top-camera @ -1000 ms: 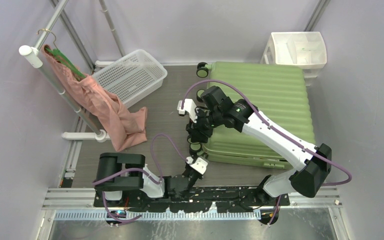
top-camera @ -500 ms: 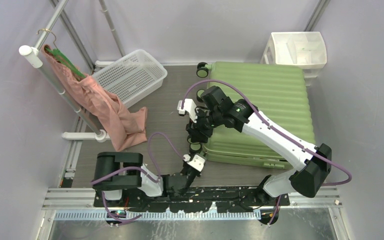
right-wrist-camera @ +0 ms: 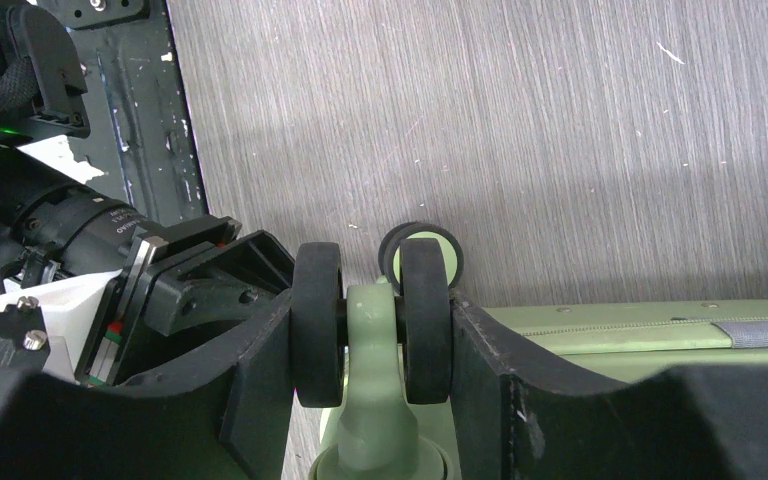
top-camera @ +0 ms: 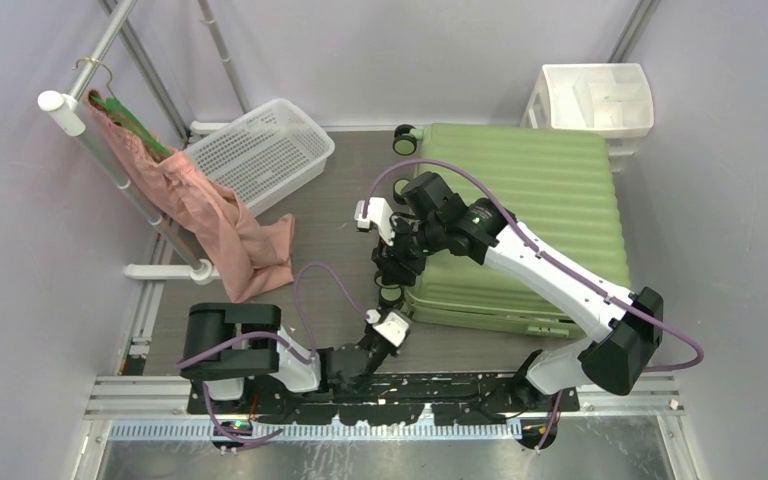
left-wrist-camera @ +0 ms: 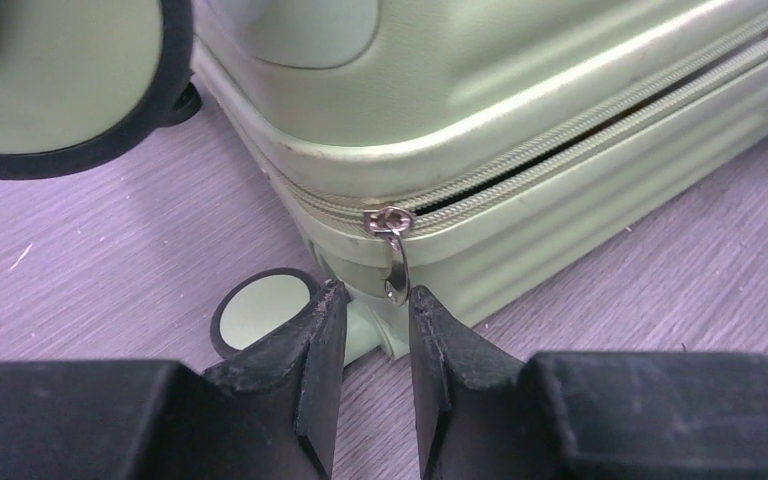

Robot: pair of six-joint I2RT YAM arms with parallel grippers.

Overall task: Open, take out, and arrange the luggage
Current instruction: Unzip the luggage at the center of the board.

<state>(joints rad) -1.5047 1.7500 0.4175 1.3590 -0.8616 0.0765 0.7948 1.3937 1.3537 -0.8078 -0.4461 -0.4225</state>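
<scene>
One light-green ribbed hard-shell suitcase [top-camera: 530,215], one white mesh plastic basket [top-camera: 260,150], one white plastic drawer unit [top-camera: 600,100], one pink cloth garment [top-camera: 230,225], one green hanger [top-camera: 125,115].

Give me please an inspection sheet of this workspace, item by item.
Surface: grey wood-grain table, a few small marks.
Job's things: green suitcase lying flat, lid down; zip partly parted, pull hanging at the corner.
Clutter: white basket; pink cloth trailing from a rail onto the table.
Tools: left tool open, just short of the pull; right tool shut on a wheel.
Cables: purple cables loop over both arms, none seen caught.
Surroundings: lilac walls; white drawer unit behind the suitcase.
</scene>
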